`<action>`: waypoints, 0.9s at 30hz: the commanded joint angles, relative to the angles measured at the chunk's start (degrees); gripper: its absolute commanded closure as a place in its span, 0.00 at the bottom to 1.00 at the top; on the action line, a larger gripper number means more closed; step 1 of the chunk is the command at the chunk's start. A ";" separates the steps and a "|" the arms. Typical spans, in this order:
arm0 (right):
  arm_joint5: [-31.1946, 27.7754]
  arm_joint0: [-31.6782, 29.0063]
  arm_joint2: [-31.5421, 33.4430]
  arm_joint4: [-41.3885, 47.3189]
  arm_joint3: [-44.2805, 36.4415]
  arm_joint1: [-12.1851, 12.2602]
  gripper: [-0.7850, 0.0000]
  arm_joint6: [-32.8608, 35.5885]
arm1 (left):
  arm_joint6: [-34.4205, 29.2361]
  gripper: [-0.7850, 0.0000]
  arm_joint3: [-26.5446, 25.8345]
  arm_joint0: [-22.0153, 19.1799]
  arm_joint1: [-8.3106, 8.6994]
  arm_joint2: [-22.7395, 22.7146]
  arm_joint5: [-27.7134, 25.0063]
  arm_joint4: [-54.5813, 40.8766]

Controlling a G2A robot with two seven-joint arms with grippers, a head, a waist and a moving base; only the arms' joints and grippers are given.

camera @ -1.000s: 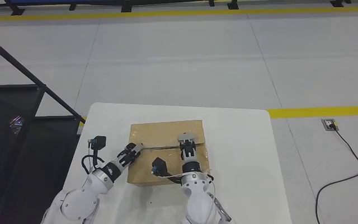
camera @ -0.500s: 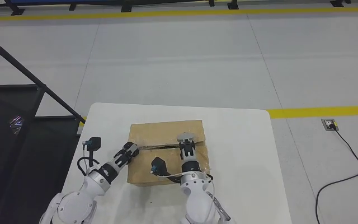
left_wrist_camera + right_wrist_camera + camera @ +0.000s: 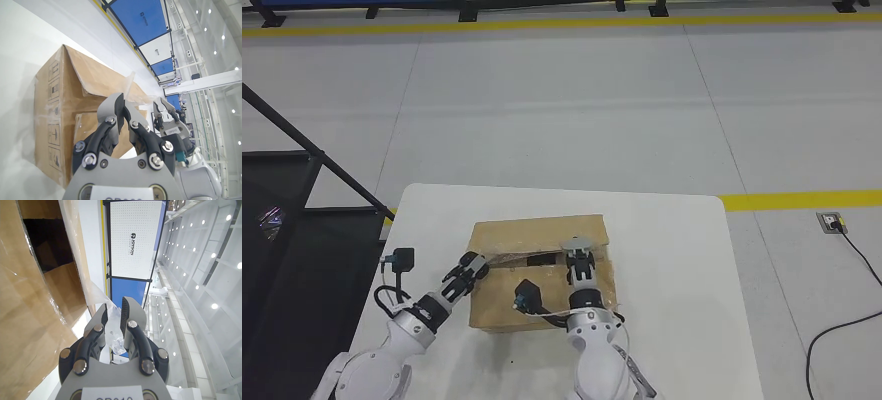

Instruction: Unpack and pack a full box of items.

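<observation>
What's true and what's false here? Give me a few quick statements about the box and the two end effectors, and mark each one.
1. The cardboard box stands on the white table. True.
2. The box's top flaps are shut flat. False: a dark gap is open between them.
3. The right end effector has crumpled clear tape between its fingers. True.
4. The left end effector hangs over the table's far edge. False: it is at the box's top edge on the robot's left.
</observation>
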 commanded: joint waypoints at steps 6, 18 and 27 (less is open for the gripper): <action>3.19 -1.70 0.99 0.00 -1.08 0.13 0.84 -0.10 | -0.54 1.00 -0.60 1.85 -0.01 -2.28 -3.26 -4.91; 5.54 -2.90 1.57 0.00 -2.18 -0.01 0.82 0.38 | -1.66 1.00 -0.86 2.42 -0.03 -3.55 -5.25 -8.34; 5.47 -3.13 2.02 0.30 -2.62 -0.22 0.85 0.60 | -1.41 1.00 -0.18 2.57 -0.10 -3.92 -5.11 -9.63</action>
